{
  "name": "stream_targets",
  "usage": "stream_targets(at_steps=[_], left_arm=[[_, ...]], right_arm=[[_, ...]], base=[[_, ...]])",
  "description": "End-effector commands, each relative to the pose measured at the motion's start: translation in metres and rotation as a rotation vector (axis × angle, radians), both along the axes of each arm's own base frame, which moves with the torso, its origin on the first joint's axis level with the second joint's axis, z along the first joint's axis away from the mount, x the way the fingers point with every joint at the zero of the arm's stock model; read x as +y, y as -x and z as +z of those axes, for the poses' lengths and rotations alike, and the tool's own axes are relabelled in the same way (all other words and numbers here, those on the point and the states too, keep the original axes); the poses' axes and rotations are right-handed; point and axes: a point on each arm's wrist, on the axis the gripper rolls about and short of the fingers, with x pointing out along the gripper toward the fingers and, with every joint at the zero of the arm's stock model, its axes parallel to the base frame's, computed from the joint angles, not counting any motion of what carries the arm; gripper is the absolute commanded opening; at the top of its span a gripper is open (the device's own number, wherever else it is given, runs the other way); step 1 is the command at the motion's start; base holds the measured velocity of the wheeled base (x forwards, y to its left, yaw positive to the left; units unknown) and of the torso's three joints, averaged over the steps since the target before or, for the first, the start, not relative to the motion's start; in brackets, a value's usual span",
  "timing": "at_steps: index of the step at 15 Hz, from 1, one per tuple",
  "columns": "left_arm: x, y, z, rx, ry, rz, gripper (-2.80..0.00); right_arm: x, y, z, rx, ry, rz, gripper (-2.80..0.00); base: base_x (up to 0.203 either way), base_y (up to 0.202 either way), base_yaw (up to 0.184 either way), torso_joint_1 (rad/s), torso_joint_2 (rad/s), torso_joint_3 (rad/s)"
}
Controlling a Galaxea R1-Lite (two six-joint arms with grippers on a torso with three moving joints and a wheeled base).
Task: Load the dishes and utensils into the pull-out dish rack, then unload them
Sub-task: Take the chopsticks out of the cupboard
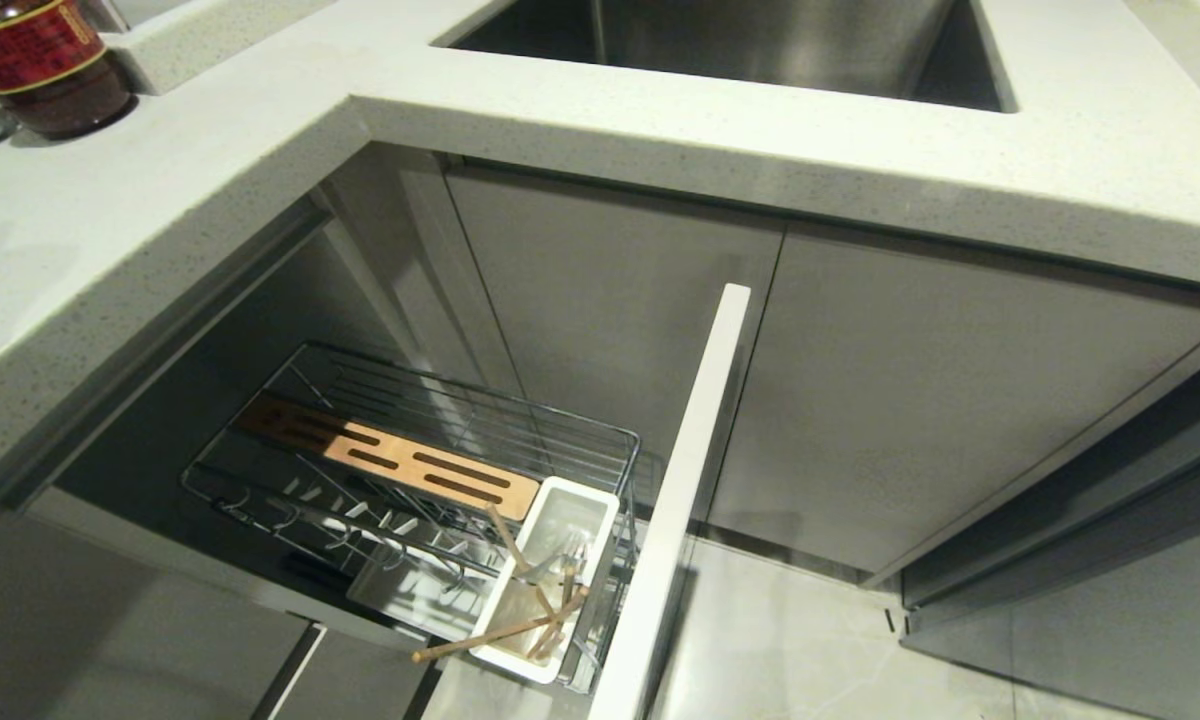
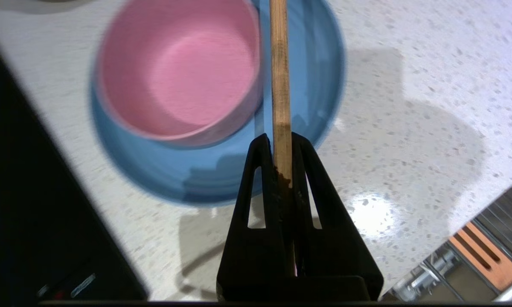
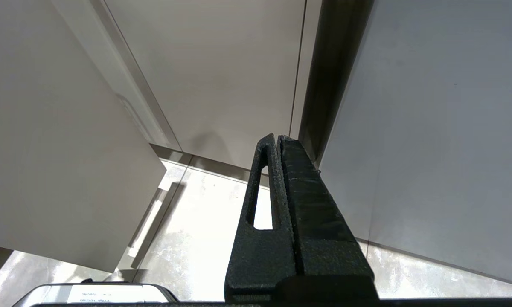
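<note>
Currently one slim light wooden chopstick (image 2: pixel 280 85) is clamped in the left gripper (image 2: pixel 281 143) above the flat light-blue plate (image 2: pixel 311 85) holding the matte pink bowl (image 2: pixel 177 68) on the speckled countertop (image 2: pixel 409 128). Which phase is in hand cannot be told: another chopstick (image 1: pixel 500 633) sits in the white utensil cup (image 1: pixel 600 510) of the chrome pull-out rack (image 1: pixel 260 440). Right gripper (image 3: pixel 279 138) is parked, clenched empty.

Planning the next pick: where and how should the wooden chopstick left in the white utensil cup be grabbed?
Grip the slim wooden chopstick on the bare length that sticks out over the rim of the white rectangular utensil cup, coming from above on the open side away from the white front panel. It leans steeply, so turn the hand across the shaft; a metal fork crowds the cup's inside.
</note>
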Motion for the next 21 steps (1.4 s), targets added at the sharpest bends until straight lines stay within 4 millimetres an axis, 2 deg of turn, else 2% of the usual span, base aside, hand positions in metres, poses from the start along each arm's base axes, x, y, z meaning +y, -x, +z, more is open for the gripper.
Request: stream_targets(at_steps=[1,10,19,20,21], left_arm=[[0.004,-0.015,-0.006,0.060,0.007,-0.034,-2.80],[0.013,-0.039,-0.019,0.195,0.022,-0.039,-2.80],[0.017,-0.038,-0.022,0.247,0.000,0.020,-2.80],[0.016,-0.038,-0.022,0.245,-0.001,0.018,0.00],[0.016,-0.037,-0.022,0.241,-0.001,0.019,0.00]], right_arm=[[0.000,-0.002,-0.007,0.024,0.000,0.001,-2.80],[0.000,-0.002,-0.007,0.024,0.000,0.001,-2.80],[0.000,-0.002,-0.007,0.024,0.000,0.001,-2.80],[0.000,-0.002,-0.007,0.024,0.000,0.001,-2.80],[0.000,-0.002,-0.007,0.024,0.000,0.001,-2.80]], base=[[0.000,0.000,0.000,0.000,0.00,0.000],[0.000,0.000,0.000,0.000,0.00,0.000],[0.000,0.000,0.000,0.000,0.00,0.000],[0.000,0.000,0.000,0.000,0.00,0.000],[0.000,0.000,0.000,0.000,0.00,0.000]])
